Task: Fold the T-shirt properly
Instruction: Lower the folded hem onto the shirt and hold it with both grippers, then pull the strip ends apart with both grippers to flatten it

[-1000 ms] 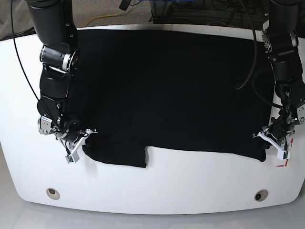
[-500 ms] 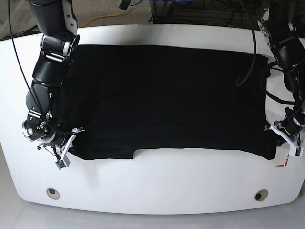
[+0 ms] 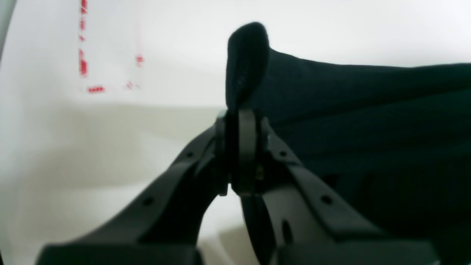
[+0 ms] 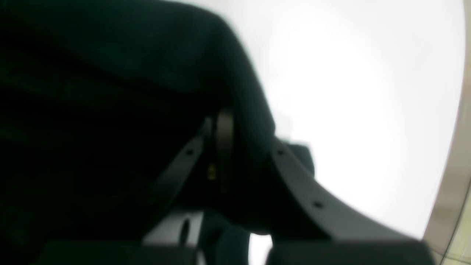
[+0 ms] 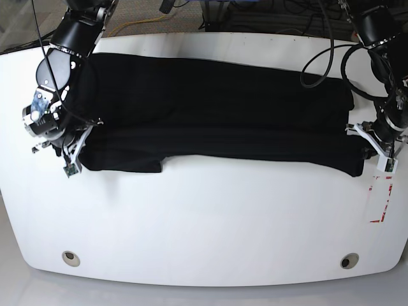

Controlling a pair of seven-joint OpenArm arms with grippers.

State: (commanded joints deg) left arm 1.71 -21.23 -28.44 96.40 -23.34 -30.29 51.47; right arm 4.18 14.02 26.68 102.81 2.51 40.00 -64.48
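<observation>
The black T-shirt (image 5: 223, 102) stretches across the tabletop (image 5: 210, 223) between the grippers, its near edge pinched by the left gripper (image 3: 239, 114) and the right gripper (image 4: 243, 129).

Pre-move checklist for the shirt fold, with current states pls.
1. Left end effector gripping the T-shirt: ok, fabric pinched between its fingers.
2. Right end effector gripping the T-shirt: ok, cloth runs between its fingers.
3. Held edge smooth between the grips: ok, no big bunching, though a flap hangs by the right end effector.
4. Red marks uncovered by cloth: ok.
5. Layers underneath aligned: cannot tell, black on black.
6. T-shirt fully folded: not ok, still spread wide.
</observation>
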